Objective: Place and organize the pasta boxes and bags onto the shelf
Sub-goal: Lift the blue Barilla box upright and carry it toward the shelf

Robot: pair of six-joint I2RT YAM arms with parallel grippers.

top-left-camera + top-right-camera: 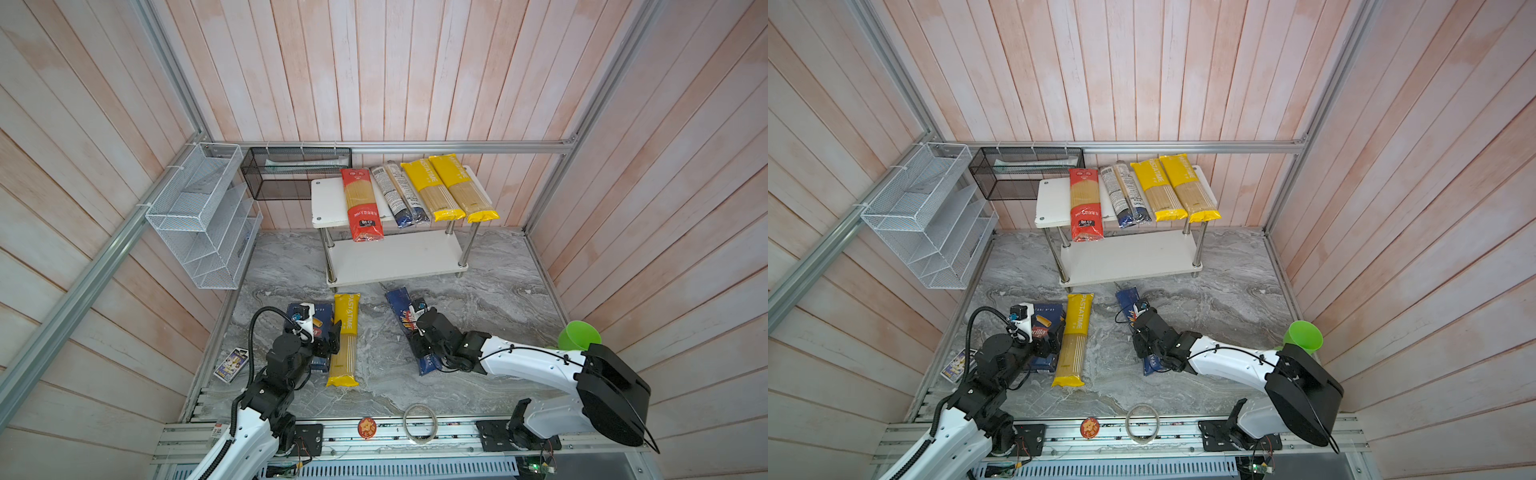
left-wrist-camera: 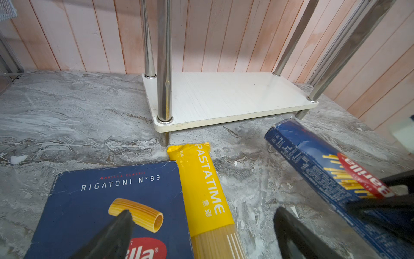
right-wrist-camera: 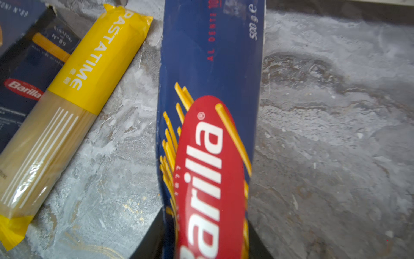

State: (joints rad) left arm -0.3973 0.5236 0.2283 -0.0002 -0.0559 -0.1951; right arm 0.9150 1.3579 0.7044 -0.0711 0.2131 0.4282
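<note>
The shelf (image 1: 328, 199) stands at the back with a red bag (image 1: 360, 203), a clear blue-ended bag (image 1: 399, 195) and two yellow bags (image 1: 432, 191) lying across its top board. On the table lie the wide rigatoni box (image 2: 89, 201) and a yellow bag (image 2: 201, 179) beside it; the long spaghetti box (image 3: 212, 56) is held up off the table. My right gripper (image 3: 206, 242) is shut on the spaghetti box, one finger against each long side. My left gripper (image 2: 206, 235) is open, one finger over the rigatoni box and one over the table, with the yellow bag between them.
The shelf's lower board (image 1: 395, 257) is bare. A white wire rack (image 1: 203, 216) and a black mesh basket (image 1: 291, 172) hang at the back left. A purple card packet (image 1: 231, 364), a tape ring (image 1: 419, 422) and a green cup (image 1: 577, 334) sit near the front.
</note>
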